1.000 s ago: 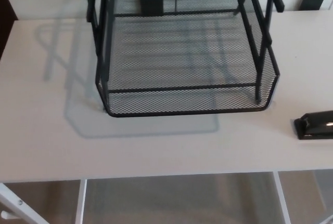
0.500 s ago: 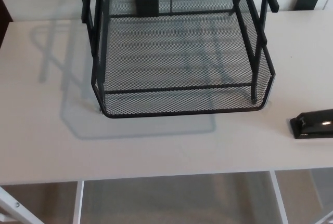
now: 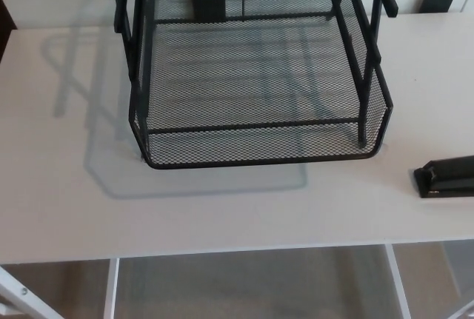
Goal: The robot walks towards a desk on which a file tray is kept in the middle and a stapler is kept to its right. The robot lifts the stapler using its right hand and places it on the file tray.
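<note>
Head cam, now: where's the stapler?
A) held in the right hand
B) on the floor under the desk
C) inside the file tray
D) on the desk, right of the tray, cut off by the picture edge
D: the black stapler lies flat on the white desk, to the right of the mesh file tray and apart from it, with its far end running out of the picture's right edge.

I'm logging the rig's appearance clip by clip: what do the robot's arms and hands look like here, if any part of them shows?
Nothing can be described: neither arm nor hand shows in the head view, so no colour, shape, cable or marking is visible. The picture shows the white desk, the black mesh file tray and the black stapler at the right edge.
</note>
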### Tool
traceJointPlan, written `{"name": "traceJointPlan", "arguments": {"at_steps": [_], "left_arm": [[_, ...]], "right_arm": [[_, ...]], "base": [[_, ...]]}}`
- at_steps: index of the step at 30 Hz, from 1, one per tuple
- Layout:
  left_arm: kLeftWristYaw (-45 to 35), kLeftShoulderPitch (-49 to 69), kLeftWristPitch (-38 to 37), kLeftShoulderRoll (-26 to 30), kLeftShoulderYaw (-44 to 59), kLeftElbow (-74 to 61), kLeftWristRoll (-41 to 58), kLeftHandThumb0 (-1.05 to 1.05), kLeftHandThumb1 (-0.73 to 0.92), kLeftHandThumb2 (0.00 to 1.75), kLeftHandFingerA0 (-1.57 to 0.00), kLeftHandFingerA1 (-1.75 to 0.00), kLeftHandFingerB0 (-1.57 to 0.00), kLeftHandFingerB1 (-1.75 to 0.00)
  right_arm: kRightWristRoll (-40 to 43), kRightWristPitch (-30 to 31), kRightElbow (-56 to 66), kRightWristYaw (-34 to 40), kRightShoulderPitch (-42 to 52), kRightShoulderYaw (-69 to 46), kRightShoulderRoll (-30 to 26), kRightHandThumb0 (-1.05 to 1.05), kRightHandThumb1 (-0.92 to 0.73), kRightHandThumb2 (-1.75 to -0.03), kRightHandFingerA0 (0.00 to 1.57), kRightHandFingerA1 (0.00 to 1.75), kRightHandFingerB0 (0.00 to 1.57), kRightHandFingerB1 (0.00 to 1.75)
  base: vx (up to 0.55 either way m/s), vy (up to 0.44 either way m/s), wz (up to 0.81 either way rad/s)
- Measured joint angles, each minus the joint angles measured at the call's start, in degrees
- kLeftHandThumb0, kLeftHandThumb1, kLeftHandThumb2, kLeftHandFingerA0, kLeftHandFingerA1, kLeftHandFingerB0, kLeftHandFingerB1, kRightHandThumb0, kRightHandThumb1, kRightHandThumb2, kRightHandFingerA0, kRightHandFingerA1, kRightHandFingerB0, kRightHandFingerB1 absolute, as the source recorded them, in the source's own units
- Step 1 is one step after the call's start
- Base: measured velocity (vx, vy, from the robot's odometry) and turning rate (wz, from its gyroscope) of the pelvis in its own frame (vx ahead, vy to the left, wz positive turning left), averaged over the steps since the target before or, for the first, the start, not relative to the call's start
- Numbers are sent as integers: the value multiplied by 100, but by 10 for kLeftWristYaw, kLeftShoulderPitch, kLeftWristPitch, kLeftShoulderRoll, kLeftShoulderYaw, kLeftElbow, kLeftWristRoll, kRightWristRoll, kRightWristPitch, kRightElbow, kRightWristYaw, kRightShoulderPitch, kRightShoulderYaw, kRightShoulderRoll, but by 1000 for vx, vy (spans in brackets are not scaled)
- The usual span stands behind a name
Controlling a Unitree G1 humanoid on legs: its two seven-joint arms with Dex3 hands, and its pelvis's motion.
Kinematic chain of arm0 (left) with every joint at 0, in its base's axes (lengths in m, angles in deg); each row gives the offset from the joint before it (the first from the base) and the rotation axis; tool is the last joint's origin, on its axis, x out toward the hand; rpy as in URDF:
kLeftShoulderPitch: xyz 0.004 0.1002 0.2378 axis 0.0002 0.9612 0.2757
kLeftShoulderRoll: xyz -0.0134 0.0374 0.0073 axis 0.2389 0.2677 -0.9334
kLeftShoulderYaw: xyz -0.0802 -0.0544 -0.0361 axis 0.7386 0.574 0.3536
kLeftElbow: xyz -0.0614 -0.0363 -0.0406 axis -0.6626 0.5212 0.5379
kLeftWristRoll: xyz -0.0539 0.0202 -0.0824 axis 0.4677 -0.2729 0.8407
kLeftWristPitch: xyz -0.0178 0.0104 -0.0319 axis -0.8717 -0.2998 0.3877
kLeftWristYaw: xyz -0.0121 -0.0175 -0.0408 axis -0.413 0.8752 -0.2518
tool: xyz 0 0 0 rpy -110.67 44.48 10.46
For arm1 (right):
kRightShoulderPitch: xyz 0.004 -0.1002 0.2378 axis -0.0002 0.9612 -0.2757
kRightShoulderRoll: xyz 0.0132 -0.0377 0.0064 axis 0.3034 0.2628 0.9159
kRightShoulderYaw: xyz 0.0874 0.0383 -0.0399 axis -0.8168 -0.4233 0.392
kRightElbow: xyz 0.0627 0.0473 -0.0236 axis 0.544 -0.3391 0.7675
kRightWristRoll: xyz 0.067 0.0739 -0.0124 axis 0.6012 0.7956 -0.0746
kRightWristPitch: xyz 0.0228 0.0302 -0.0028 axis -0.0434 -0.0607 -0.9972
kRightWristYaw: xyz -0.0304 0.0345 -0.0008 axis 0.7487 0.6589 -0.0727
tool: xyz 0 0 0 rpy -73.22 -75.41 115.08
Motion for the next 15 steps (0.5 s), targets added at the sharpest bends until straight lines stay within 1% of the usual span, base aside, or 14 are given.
{"name": "traceJointPlan", "arguments": {"at_steps": [1, 2, 3, 4, 5, 6, 7, 8, 9, 10, 11, 12, 13, 15], "left_arm": [[0, -2, 0, 0, 1, -2, 0, -95, 82, 138, -15, -80, -9, -56], [0, -3, 0, 0, 2, -3, 1, -96, 81, 137, -21, -83, -10, -58], [0, -4, 0, 0, 2, -3, 1, -96, 81, 137, -21, -83, -10, -58], [0, -5, 0, 0, 2, -4, 1, -96, 80, 135, -24, -85, -10, -59], [-1, -5, 0, 0, 1, -5, 1, -95, 81, 136, -22, -83, -10, -59], [-2, -5, 0, 0, 2, -6, 1, -95, 82, 138, -16, -80, -10, -57], [-2, -5, 0, 0, 2, -7, 1, -96, 82, 139, -11, -78, -8, -56], [-2, -5, 0, 0, 2, -7, 1, -97, 80, 138, -13, -80, -9, -57], [-2, -5, 0, 0, 2, -8, 1, -97, 81, 137, -19, -83, -9, -58], [-2, -6, 0, 0, 2, -8, 1, -94, 82, 138, -12, -79, -9, -56], [-2, -7, 0, 0, 2, -8, 1, -94, 82, 138, -12, -79, -9, -56], [-2, -7, 0, 0, 2, -9, 1, -96, 81, 137, -15, -80, -10, -59], [-2, -7, 0, 0, 2, -10, 1, -96, 81, 137, -15, -80, -10, -59], [-3, -7, 0, 0, 3, -11, 1, -96, 82, 137, -20, -82, -10, -58]], "right_arm": [[-3, 0, 23, -2, -10, 13, -3, -68, -38, -78, 1, 45, 0, 11], [-5, 0, 38, -4, -14, 23, -5, -62, -43, -76, 5, 37, 0, 9], [-8, 1, 54, -10, -19, 39, -8, -62, -43, -76, 5, 37, 0, 9], [-11, 1, 71, -18, -26, 58, -11, -69, -40, -76, 0, 19, 0, 6], [-13, 2, 85, -28, -33, 77, -13, -71, -42, -77, 0, 15, 0, 4], [-15, 3, 92, -37, -38, 92, -15, -76, -43, -77, 0, 13, 0, 0], [-16, 3, 97, -44, -42, 105, -16, -81, -47, -80, 0, 10, 0, 0], [-17, 3, 99, -48, -45, 113, -18, -80, -46, -80, 0, 8, 0, 1], [-21, 4, 103, -60, -53, 135, -20, -75, -45, -83, 0, 15, 0, 9], [-26, 5, 105, -70, -61, 156, -22, -79, -47, -81, 11, 20, 9, 4], [-29, 5, 106, -76, -65, 167, -23, -79, -47, -81, 11, 20, 9, 4], [-33, 8, 108, -85, -73, 185, -25, -65, -39, -80, 3, 20, 4, 20], [-38, 11, 110, -94, -82, 205, -25, -65, -39, -80, 3, 20, 4, 20], [-43, 14, 114, -107, -88, 226, -25, -72, -42, -81, 0, 14, 3, 15]], "base": [[0, 0, 0], [0, 0, 0], [0, 0, 0], [0, 0, 0], [0, 0, 0], [0, 0, 0], [0, 0, 0], [0, 0, 0], [0, 0, 0], [0, 0, 0], [0, 0, 0], [0, 0, 0], [0, 0, 0], [0, 0, 0]]}}
